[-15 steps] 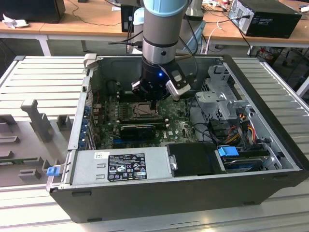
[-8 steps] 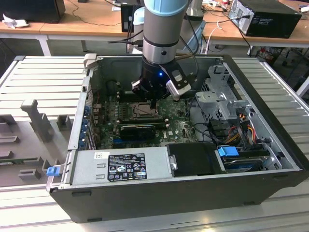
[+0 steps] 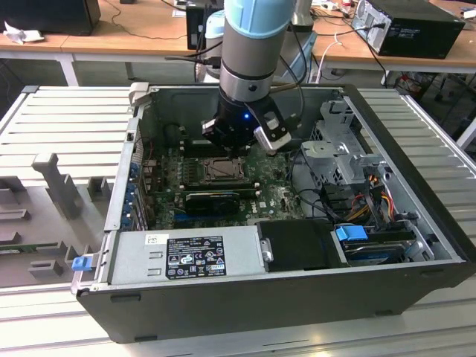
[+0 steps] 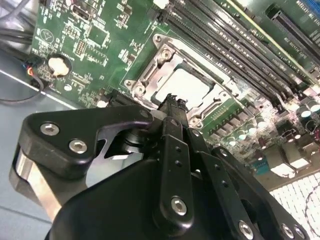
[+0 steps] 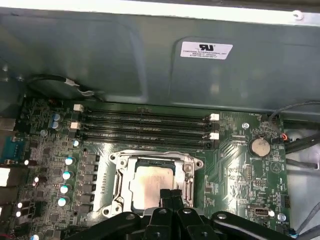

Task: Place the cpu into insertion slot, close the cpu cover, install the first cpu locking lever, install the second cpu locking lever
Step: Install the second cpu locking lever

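Note:
The cpu (image 5: 149,184) (image 4: 181,86) lies flat in the insertion slot (image 5: 118,165) (image 3: 223,169) on the green motherboard. The cpu cover (image 5: 189,176) (image 4: 167,60), a metal frame, lies down around the chip's pale top. My gripper (image 5: 170,193) (image 4: 172,101) hovers just over the near edge of the socket, shut, with its black fingertips together and nothing visible between them. In the exterior view the gripper (image 3: 239,145) hangs inside the open computer case, directly above the socket. The locking levers are not clear to me.
Long black memory slots (image 5: 145,125) run beside the socket, with the case's grey wall (image 5: 100,55) behind them. A coin battery (image 5: 259,146) sits on the board. A power supply (image 3: 186,253), a drive cage (image 3: 342,149) and loose cables (image 3: 349,197) crowd the case.

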{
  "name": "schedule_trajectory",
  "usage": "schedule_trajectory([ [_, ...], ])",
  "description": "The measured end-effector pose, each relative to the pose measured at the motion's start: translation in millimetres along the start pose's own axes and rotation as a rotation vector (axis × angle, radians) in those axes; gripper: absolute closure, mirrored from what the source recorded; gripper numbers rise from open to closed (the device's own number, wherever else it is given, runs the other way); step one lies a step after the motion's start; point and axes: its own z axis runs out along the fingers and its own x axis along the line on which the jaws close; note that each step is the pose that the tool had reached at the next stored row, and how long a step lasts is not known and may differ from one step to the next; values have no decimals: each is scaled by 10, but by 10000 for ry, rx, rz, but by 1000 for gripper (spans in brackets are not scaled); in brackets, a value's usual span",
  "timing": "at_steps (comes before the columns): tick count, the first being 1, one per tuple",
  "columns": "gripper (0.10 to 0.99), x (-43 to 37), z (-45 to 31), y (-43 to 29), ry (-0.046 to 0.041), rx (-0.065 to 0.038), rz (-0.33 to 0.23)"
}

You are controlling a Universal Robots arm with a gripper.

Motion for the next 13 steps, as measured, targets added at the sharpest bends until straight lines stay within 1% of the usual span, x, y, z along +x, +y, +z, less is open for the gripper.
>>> schedule_trajectory([
  [1,980,2,24,-19,14,1,3],
  [3,980,5,41,-68,35,-1,8],
  [5,980,8,39,-121,42,-2,9],
  [7,980,13,24,-195,44,-1,10],
  [8,980,16,16,-235,48,47,11],
  [9,980,17,12,-246,78,207,20],
  [10,980,17,12,-250,115,240,27],
  [11,980,18,7,-275,168,237,40],
  [12,980,26,5,-298,191,231,46],
  [13,980,67,12,-319,198,222,48],
])
